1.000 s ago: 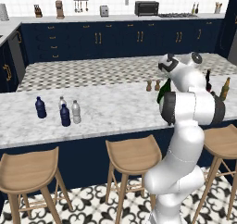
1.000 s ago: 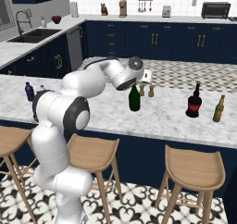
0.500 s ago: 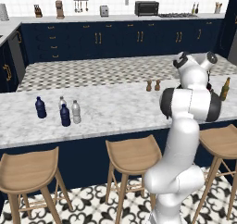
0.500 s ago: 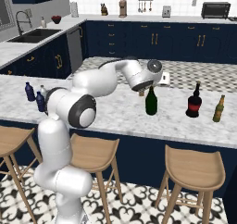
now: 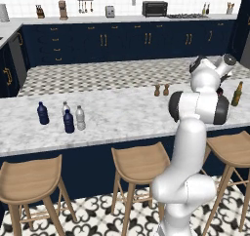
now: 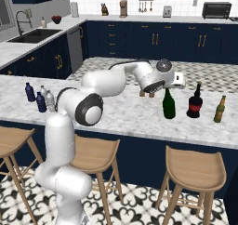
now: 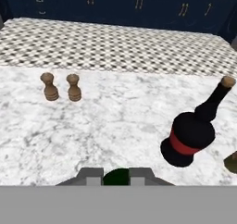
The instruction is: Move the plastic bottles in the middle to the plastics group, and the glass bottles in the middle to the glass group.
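Bright, even rendered light (soft shadows only), no glare or blur

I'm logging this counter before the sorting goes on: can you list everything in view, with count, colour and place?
Green glass bottle: one, dark green, held at its neck, counter right.
Squat bottle: one, dark with red label, right of the green one.
Amber bottle: one, slim, farthest right.
Stubby bottles: four, two navy, two whitish, grouped at counter's left.
Shakers: two, brown, mid-counter.
Stools: wooden, below the counter.
Gripper: one, shut on the green bottle's neck.
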Robot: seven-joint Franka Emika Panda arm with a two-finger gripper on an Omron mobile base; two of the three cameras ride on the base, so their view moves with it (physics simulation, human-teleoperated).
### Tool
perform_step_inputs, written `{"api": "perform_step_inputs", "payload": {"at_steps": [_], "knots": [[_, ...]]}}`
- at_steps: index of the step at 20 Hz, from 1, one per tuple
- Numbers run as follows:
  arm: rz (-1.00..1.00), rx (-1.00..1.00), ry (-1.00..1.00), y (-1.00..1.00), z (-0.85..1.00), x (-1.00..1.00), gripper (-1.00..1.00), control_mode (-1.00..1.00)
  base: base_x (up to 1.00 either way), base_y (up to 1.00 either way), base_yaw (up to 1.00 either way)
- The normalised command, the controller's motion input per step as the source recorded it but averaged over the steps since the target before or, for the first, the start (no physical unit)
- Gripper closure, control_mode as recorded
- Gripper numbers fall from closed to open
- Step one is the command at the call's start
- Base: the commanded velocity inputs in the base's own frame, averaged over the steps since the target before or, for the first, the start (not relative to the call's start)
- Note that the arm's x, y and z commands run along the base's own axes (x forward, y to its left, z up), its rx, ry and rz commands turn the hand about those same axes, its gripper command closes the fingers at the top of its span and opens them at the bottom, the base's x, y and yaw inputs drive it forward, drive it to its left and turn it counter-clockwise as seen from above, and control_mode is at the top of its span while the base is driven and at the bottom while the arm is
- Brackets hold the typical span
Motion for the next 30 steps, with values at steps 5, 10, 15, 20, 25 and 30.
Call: {"api": "perform_step_inputs", "payload": {"at_steps": [5,10,15,20,25,30], "knots": [[-0.08,0.00,0.00,-0.52,-0.31,0.01,1.00,-1.00,0.00,0.00,0.00],[-0.05,0.00,0.00,-0.53,-0.29,0.05,1.00,-1.00,0.00,0.00,0.00],[-0.04,0.00,0.00,-0.31,-0.54,0.00,1.00,-1.00,0.00,0.00,0.00],[-0.01,0.00,0.00,-0.23,-0.51,0.01,1.00,-1.00,0.00,0.00,0.00],[0.00,-0.08,0.00,0.14,-0.67,-0.08,1.00,-1.00,0.00,0.00,0.00],[0.00,-0.08,0.00,0.19,-0.61,-0.01,-1.00,-1.00,0.00,0.00,0.00]]}}
